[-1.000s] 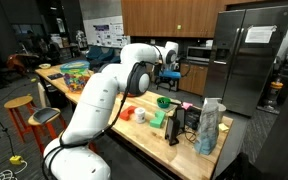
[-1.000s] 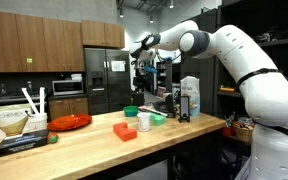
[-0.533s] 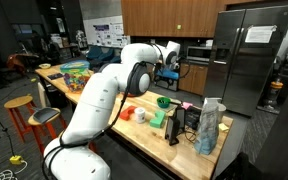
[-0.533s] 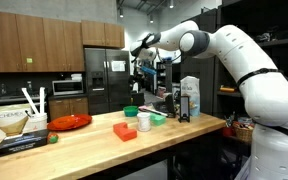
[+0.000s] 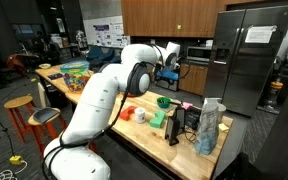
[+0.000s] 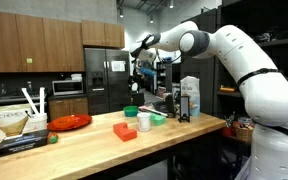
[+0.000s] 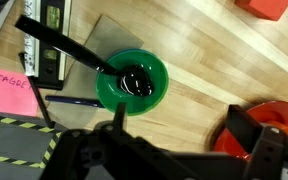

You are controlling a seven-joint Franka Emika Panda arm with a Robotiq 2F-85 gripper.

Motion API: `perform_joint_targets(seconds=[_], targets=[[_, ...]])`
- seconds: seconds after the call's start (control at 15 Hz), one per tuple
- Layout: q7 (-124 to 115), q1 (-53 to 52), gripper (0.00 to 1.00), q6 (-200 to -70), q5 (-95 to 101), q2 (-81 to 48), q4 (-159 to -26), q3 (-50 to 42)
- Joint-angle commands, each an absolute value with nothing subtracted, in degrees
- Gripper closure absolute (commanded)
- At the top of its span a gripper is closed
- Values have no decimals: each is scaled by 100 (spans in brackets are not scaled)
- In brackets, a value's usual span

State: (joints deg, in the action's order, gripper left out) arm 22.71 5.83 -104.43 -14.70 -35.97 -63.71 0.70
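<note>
While the pincer (image 7: pixel 179 138) hangs spread apart, green bowl (image 7: pixel 108 94) beneath, black utensil (image 7: pixel 69 47) inside.

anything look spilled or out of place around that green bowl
Nothing looks spilled or broken. In the wrist view the green bowl sits upright on the wooden counter, and a black utensil leans in it with its handle out over the rim. The gripper hangs above, open and holding nothing.
</note>
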Motion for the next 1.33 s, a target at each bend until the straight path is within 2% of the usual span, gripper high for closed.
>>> perform_joint_targets(seconds=[0.0,0.53,1.27], targets=[[2284,571,0,-10161,-1342,-3498,-6455,32],[2485,794,0,-8103,-1154,-3555,-5932,141],[2316,925,0,-8034,-2232,-3697,-5774,215]])
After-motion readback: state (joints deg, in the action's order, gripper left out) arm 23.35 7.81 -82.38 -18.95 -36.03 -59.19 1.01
